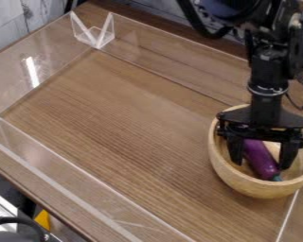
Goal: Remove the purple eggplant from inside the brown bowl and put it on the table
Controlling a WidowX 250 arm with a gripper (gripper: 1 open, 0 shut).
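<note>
Table [116,123]: brown wood grain, fills most of the view, bordered by low clear acrylic walls [65,189] along the near and left edges. A small clear angled piece [94,30] stands at the far left corner.

Robot arm [271,57]: black, comes down from the top right, nearly vertical, over the right side of the table.

Brown bowl [242,180]: round, light tan wood, thick rim, sits at the right edge of the table, close to the near right corner.

End effector [259,153]: black, pointed down into the bowl, jaws spread wide. One finger sits to the left of the eggplant, the other to the right. Fingertips are below rim level, not closed on anything.

Purple eggplant [259,157]: glossy purple, lies inside the bowl between the open fingers, running diagonally. A teal-green tip shows at its lower right end.
</note>
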